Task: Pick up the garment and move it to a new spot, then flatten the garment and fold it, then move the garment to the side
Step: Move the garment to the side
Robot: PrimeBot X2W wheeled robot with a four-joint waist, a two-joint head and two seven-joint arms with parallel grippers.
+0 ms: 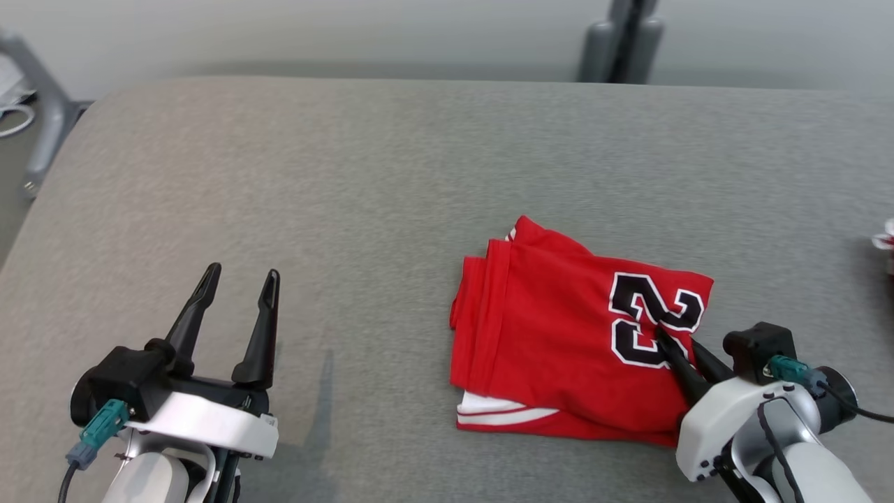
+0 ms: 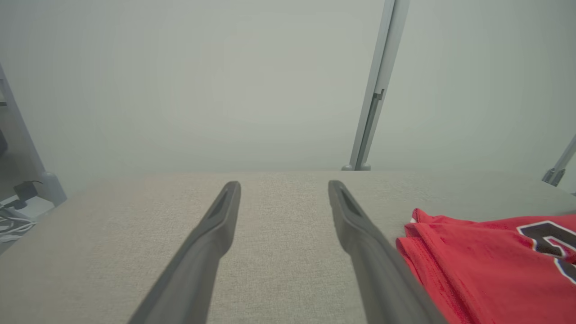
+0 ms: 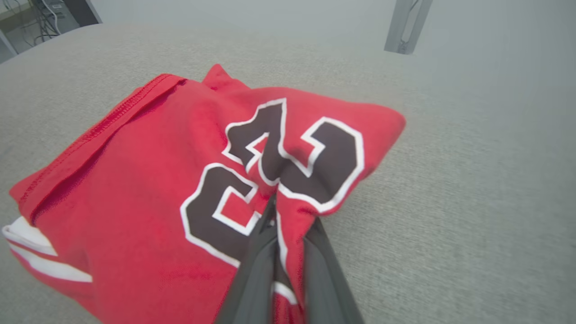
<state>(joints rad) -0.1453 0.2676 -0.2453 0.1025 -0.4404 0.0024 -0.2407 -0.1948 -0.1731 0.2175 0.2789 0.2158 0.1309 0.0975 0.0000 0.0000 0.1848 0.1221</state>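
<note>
We pinch a fold of the red garment [image 1: 552,335] with our right gripper [image 1: 676,339], at four o'clock on the grey table [image 1: 349,175]. Our left gripper [image 1: 241,276] hovers spread at eight o'clock.

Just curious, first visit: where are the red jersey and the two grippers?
red jersey [image 1: 552,349], head view, plain red cloth left of the number.
right gripper [image 3: 291,211], right wrist view, between fingertips pinching the cloth.
left gripper [image 1: 242,270], head view, between its open fingertips.

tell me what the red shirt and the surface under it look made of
The red shirt: likely a soft knit cloth, matte; it bunches into folds and shows stitched hems. The surface: seems grey woven fabric, matte, with a fine flecked weave.
</note>
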